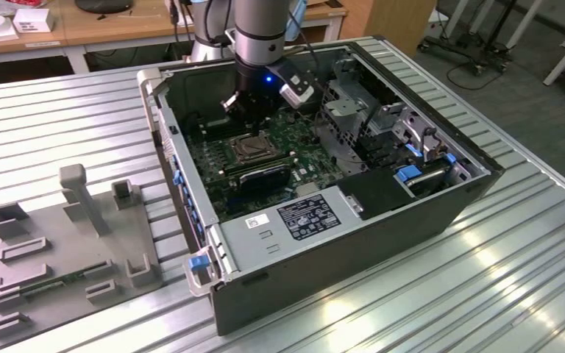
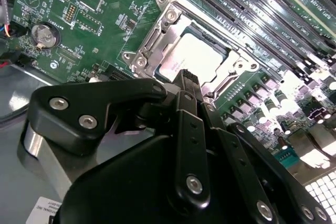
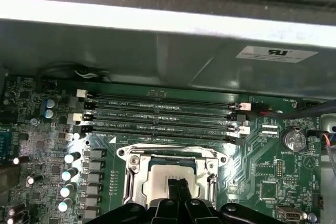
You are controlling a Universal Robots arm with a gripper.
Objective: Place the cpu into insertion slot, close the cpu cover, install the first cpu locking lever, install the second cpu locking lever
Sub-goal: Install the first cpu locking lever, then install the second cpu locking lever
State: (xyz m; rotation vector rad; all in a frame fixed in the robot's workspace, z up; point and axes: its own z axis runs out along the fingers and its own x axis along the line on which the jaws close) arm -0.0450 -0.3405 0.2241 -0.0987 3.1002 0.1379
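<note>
In the first wrist view the claw (image 3: 177,191) covers the near part of the cpu (image 3: 170,174) and of the insertion slot (image 3: 137,174), and the picture's edge cuts off the rest. In the second wrist view the claw's black links hide the near corner of the cpu cover (image 2: 157,43). In the exterior view the claw's dark fingertips show small by the socket's far edge, and the locking levers are too small to tell.

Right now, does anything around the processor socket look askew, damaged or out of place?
Nothing stands out. The small silver-faced square cpu sits flat and square inside the silvery metal cpu cover on the green circuit board; the black gripper hangs above it.
</note>
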